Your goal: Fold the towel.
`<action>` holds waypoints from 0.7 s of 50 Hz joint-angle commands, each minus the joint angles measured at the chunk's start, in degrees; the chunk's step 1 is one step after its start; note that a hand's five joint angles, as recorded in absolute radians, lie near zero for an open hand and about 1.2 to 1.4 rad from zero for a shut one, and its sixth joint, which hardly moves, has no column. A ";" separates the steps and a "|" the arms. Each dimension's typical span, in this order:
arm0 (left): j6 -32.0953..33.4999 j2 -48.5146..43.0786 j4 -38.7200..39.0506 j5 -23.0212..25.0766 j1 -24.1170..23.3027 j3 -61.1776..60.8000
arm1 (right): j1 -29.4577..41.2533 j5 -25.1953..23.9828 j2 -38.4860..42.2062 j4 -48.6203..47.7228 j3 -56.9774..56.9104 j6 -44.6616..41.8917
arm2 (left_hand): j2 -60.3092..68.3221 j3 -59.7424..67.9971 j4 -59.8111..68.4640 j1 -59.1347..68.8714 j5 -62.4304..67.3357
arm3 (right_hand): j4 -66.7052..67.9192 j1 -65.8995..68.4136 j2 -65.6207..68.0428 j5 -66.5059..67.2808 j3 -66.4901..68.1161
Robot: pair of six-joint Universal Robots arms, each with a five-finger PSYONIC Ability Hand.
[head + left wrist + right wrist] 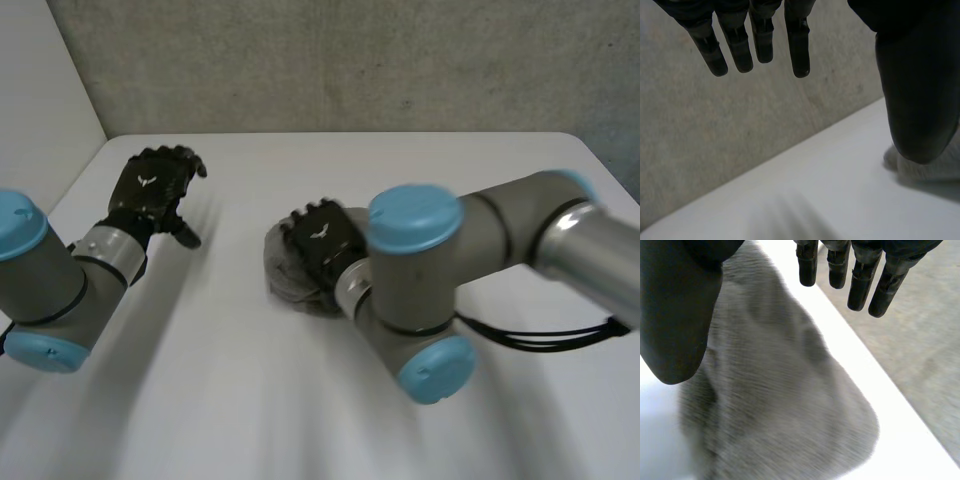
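Head view, bunched grey towel (284, 274) under right hand (322, 240) — fingers (807, 267) straight, seemingly loose, left hand (150, 185) spread, apart

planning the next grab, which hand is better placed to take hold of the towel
Right. The right hand is directly over the bunched grey towel, fingers straight. The left hand is open too but off to the side over the table, apart from the towel.

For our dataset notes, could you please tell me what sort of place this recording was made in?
Probably a robotics lab or test cell: a plain white table set against a bare grey wall, two robot arms mounted at it, and a grey towel as the prop.
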 commanded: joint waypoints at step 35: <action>-1.15 -18.02 -6.45 -0.54 -11.90 13.79 | -11.35 -1.57 5.21 0.07 -1.59 20.28 | -1.76 -1.72 -1.87 -2.04 0.20 | -4.42 -3.27 -3.57 -3.18 -4.07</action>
